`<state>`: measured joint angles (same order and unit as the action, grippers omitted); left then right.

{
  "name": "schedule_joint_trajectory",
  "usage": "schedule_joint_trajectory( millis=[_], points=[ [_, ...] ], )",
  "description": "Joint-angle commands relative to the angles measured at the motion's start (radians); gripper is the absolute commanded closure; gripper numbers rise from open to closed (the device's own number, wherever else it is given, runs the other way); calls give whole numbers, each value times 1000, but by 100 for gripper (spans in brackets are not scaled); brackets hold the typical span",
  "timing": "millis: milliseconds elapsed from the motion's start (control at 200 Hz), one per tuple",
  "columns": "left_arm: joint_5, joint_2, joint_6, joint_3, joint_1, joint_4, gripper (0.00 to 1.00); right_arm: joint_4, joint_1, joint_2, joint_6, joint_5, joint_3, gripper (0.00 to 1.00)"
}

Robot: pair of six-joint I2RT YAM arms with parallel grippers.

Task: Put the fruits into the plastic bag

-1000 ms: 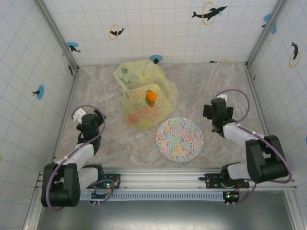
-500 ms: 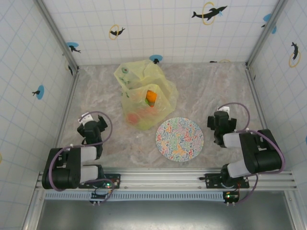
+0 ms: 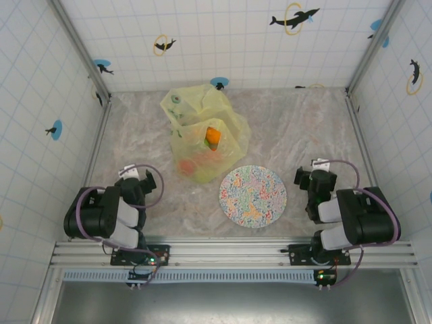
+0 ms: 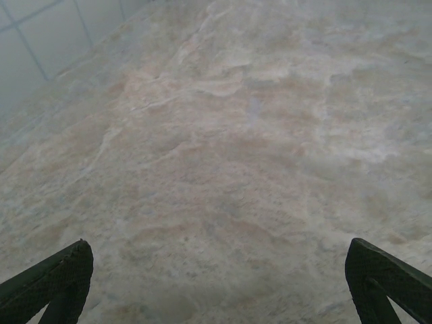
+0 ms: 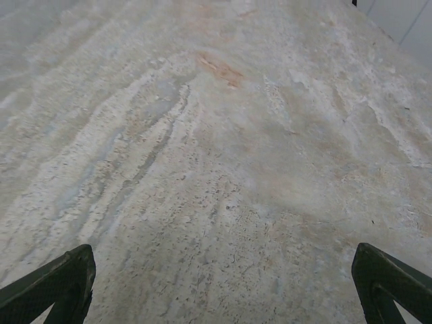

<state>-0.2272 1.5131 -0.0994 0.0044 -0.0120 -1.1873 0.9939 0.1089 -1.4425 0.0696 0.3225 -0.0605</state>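
I've got the thin translucent yellow-green plastic bag (image 3: pixel 202 135) lying crumpled on the marble-patterned table (image 4: pixel 223 135), left of centre toward the far side, well apart from both arms. Its long axis runs from far-left to near-right, with the near end just beside the speckled multicoloured round plate (image 3: pixel 253 196), which is bare. A small orange toy fruit (image 3: pixel 212 137) sits in the middle of the bag, and reddish toy fruits (image 3: pixel 191 165) show blurred through the film at the near-left end. I can't tell which way the mouth points. My read on handling: the film is very light, floppy and slippery, it'll collapse and slide if pushed, so I'd pinch a raised fold or the rim, never the flat of it. The fruits look light, rigid and round, so likely to roll; I'd grip across the middle. Left gripper (image 4: pixel 216 251) has its fingers spread wide over bare table with nothing between them, and right gripper (image 5: pixel 223 251) is the same, wide apart and empty. In the top view both arms sit folded by their bases. No loose fruit visible on the table, so the job looks about done.
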Motion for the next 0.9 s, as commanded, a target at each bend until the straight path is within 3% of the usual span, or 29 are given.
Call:
schedule_joint_trajectory(
  millis=[0,75,160,896],
  points=[
    [72,1,38,-18,5,-121,2,249,-17,-51,-3,-39,63,0],
    [72,-1,37,-16,4,-113,2,379,-28,-95,0,-60,102,0],
    [72,0,36,-16,4,-115,2,262,-34,-67,6,-76,67,0],
    [71,0,37,-17,3,-120,2,273,-41,-72,11,-87,68,0]
  ],
)
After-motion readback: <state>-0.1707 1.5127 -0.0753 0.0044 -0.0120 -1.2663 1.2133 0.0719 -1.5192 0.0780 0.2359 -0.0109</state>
